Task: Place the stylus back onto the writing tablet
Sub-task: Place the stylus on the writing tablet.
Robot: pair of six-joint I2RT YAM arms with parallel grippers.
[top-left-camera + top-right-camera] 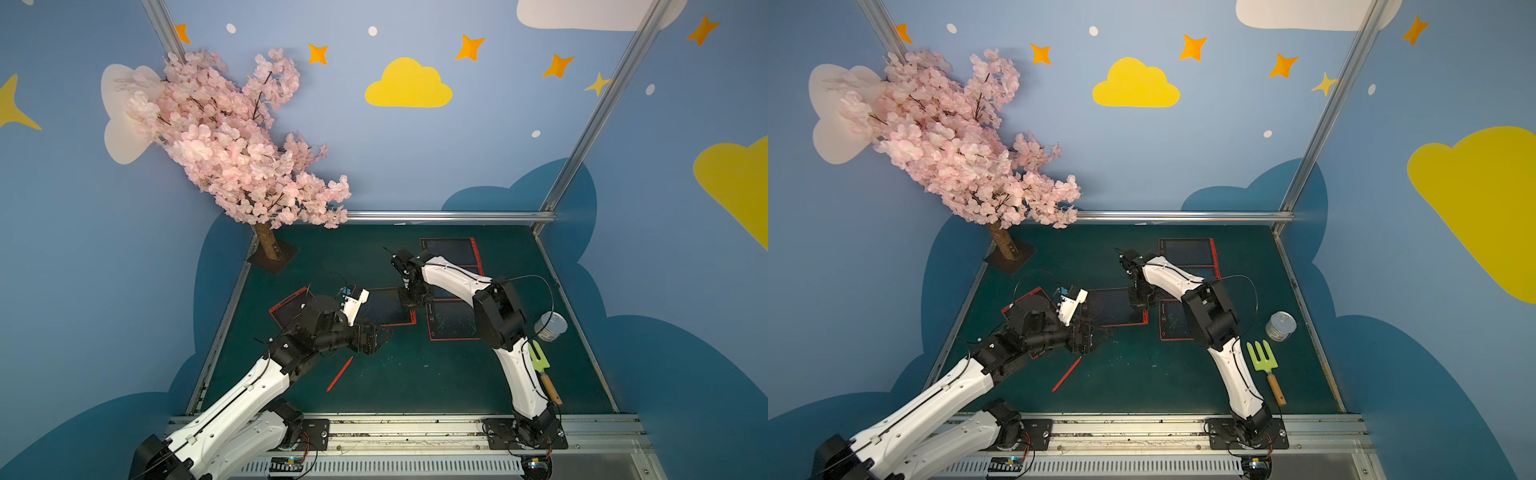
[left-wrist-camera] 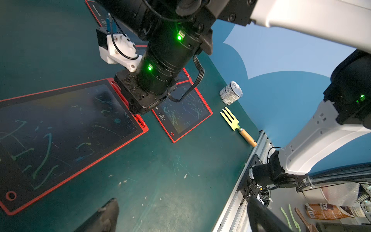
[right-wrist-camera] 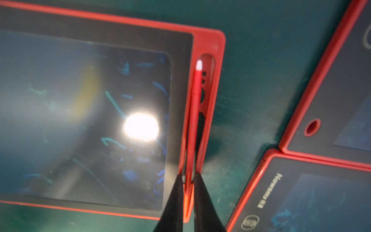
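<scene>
Right gripper (image 3: 188, 176) pinches stylus (image 3: 194, 104) (white-tipped) along slot (image 3: 209, 66) of tablet (image 3: 220, 84).

The stylus (image 3: 193, 124), slim and red with a white tip, runs along the pen slot in the red side rim of the tablet (image 3: 219, 66). Its tip is near the slot's far end and its rear is pinched in the right hand (image 3: 188, 177). The tablet, red-framed with a dark, faintly scribbled screen, lies flat in the middle of the surface (image 1: 415, 374). A second stylus (image 1: 339, 374) lies loose, apart from it.

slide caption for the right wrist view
Right gripper holds a red stylus along the side slot of a red-framed writing tablet
</scene>
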